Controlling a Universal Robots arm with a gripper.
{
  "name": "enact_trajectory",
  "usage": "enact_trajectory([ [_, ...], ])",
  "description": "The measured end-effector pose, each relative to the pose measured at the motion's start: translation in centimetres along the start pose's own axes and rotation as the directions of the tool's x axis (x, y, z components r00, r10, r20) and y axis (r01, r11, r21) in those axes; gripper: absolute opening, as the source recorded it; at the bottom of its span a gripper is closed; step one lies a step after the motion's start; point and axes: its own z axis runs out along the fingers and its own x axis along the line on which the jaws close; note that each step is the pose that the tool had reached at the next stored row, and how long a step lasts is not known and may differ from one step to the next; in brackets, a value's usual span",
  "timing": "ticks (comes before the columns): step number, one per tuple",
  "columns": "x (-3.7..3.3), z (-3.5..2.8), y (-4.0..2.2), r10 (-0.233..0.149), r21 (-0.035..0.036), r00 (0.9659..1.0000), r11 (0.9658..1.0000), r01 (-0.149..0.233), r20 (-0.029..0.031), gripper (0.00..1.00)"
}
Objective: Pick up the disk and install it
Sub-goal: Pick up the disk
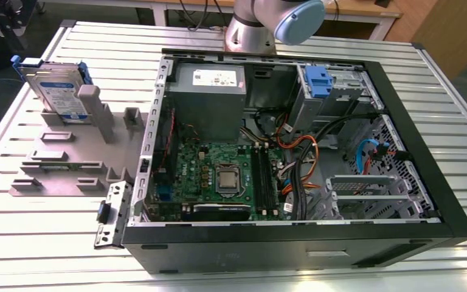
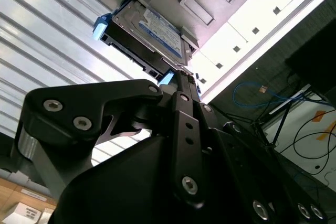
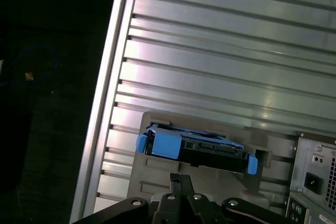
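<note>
Claw (image 3: 181, 178) looks pinched closed on nothing in the first wrist view, stopped just short of the disk (image 3: 197, 148). Exterior view: open PC case (image 1: 298, 234) up front, disk (image 1: 59, 91) standing upright in the grey holder (image 1: 63, 161) at the case's 10 o'clock, arm (image 1: 254, 33) at 12.

Blue-and-white label (image 1: 61, 96) on the face of the disk (image 1: 53, 85): lines of print are there, but no word or number can be read in the exterior view or the second wrist view. White sticker (image 1: 214, 77) on the grey metal box (image 1: 209, 106) inside the computer case (image 1: 418, 152): dark marks only, unreadable. Nothing else legible.
</note>
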Motion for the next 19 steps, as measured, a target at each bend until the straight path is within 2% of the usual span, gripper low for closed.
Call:
enact_trajectory([
  [19, 0.00, 0.00, 0.00, -0.014, 0.0000, 0.9999, 0.9999, 0.014, -0.0006, 0.11],
])
